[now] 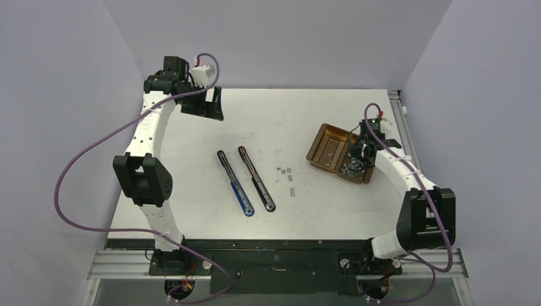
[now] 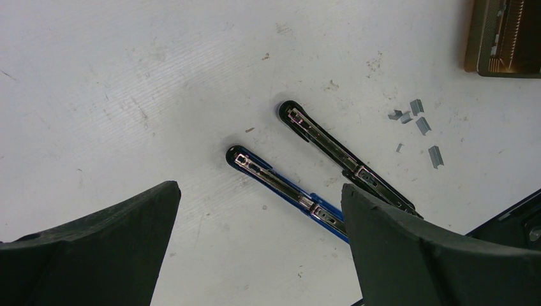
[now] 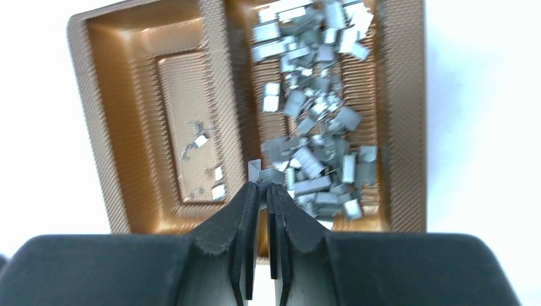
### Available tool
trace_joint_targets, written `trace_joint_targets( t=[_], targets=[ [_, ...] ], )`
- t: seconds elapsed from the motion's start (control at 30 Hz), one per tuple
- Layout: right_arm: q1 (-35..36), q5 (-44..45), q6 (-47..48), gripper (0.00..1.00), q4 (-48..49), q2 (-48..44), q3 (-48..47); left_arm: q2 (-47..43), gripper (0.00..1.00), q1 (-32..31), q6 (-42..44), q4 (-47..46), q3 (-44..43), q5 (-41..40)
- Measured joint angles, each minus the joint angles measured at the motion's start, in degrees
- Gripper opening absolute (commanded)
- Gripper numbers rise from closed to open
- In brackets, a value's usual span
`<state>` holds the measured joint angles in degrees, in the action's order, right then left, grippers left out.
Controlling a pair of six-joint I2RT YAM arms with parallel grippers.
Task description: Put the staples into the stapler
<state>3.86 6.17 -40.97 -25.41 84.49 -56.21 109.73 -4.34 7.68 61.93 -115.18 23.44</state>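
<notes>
Two staplers lie opened flat mid-table: a blue stapler (image 1: 235,185) (image 2: 281,182) and a black stapler (image 1: 256,178) (image 2: 332,146). A heap of silver-grey staples (image 3: 319,127) fills the right compartment of the brown tray (image 3: 108,108) (image 1: 325,137). My right gripper (image 3: 265,187) (image 1: 357,159) is above the tray, shut, with a short staple strip (image 3: 263,172) pinched at its tips. My left gripper (image 2: 260,188) (image 1: 214,105) hangs wide open at the far left of the table, high above the staplers and holding nothing.
Several loose staple bits (image 1: 287,172) (image 2: 421,124) lie on the table between the staplers and the tray. A few more bits (image 3: 207,159) sit in the tray's left compartment. Grey walls enclose the table at the back and sides.
</notes>
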Motion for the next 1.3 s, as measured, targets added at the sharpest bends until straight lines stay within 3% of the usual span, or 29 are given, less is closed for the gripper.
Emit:
trace_joint_targets(
  t=[0.33, 0.67, 1.03, 1.3],
  targets=[
    [16.4, -2.3, -2.3, 0.11, -3.0, -5.5, 0.0, -2.1, 0.96, 0.0, 0.0, 0.0, 0.3, 0.1],
    [30.0, -2.8, -4.9, 0.11, -1.6, 1.7, -3.3, -6.1, 0.96, 0.0, -0.1, 0.0, 3.5, 0.2],
    [31.9, -3.2, -3.8, 0.15, 1.9, 11.6, -3.7, -6.6, 0.96, 0.0, -0.1, 0.0, 5.6, 0.1],
    [31.8, -3.5, -2.5, 0.30, 2.0, 12.1, -3.7, -6.7, 0.96, 0.0, -0.2, -0.1, 5.6, 0.2]
  ],
)
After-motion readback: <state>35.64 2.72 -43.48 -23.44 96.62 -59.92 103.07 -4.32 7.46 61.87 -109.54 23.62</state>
